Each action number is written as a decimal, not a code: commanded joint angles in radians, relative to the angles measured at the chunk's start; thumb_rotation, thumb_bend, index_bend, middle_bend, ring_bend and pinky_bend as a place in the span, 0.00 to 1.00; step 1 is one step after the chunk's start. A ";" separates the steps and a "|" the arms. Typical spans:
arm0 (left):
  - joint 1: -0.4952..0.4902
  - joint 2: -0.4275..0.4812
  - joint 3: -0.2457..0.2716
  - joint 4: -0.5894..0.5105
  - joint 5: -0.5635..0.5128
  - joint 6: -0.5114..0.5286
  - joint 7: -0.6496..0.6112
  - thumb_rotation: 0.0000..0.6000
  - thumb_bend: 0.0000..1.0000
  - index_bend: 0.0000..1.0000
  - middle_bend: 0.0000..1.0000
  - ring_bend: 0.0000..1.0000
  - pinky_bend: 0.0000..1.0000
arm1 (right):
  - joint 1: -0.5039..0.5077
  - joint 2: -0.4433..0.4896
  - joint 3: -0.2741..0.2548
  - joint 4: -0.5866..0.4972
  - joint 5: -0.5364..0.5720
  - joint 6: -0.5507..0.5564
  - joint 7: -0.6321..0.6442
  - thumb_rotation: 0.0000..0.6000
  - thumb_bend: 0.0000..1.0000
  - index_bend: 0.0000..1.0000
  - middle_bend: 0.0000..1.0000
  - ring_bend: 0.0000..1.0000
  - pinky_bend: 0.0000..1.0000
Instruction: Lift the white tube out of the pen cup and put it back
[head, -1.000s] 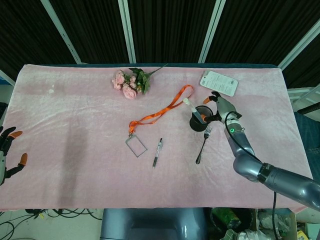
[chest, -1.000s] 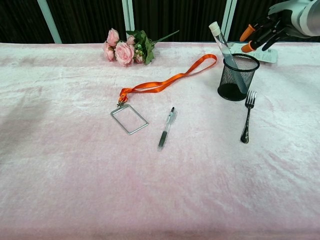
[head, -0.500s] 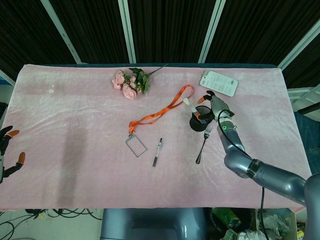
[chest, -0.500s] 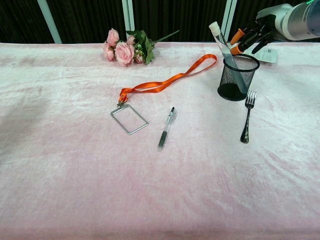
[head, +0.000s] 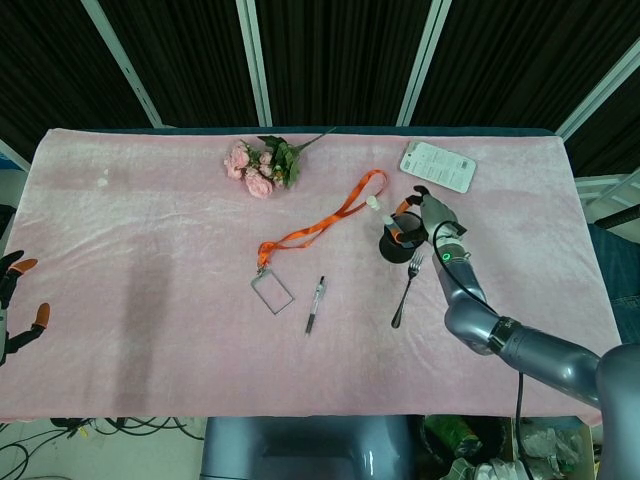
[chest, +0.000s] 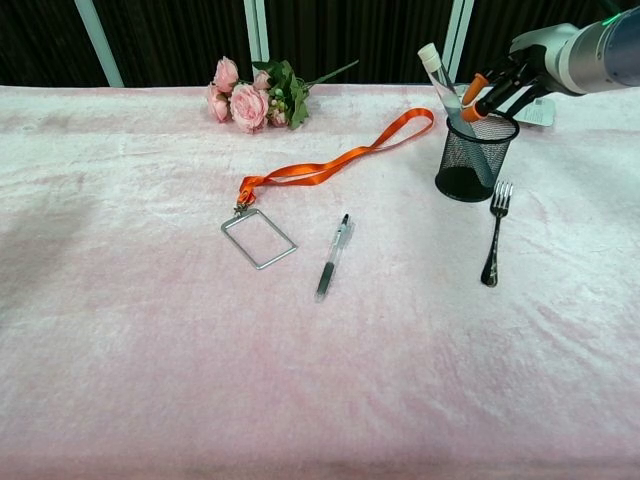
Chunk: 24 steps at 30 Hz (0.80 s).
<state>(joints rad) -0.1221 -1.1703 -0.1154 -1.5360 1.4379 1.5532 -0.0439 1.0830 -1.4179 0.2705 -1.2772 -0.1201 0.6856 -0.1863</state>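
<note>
The black mesh pen cup stands at the right of the pink cloth, also seen from above as the pen cup. The white tube leans out of it toward the upper left, and in the head view the tube pokes past the rim. My right hand hovers over the cup's far rim. Its orange-tipped fingers are apart and right beside the tube, and I cannot tell if they touch it. My left hand hangs off the table's left edge, fingers spread and holding nothing.
A fork lies just in front of the cup. A pen, a badge holder on an orange lanyard, pink flowers and a white packet are spread over the cloth.
My right hand has moved left from beside the cup to over its rim, bringing its fingertips up to the tube. The tube and cup have not moved.
</note>
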 joint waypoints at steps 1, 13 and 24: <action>0.000 -0.001 -0.001 0.000 0.000 0.000 0.001 1.00 0.39 0.19 0.12 0.00 0.07 | 0.001 -0.008 -0.001 0.008 0.003 -0.005 -0.005 1.00 0.20 0.46 0.05 0.12 0.19; 0.000 -0.002 -0.007 0.004 -0.004 -0.006 -0.001 1.00 0.39 0.19 0.12 0.00 0.07 | 0.006 -0.036 0.011 0.035 0.009 -0.011 -0.017 1.00 0.20 0.48 0.05 0.12 0.19; 0.003 -0.001 -0.012 0.005 -0.007 -0.006 -0.006 1.00 0.39 0.18 0.12 0.00 0.07 | 0.000 -0.054 0.022 0.058 0.003 -0.025 -0.015 1.00 0.23 0.53 0.05 0.12 0.19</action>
<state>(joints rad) -0.1191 -1.1713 -0.1271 -1.5313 1.4312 1.5478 -0.0501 1.0836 -1.4702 0.2912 -1.2202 -0.1145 0.6634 -0.2022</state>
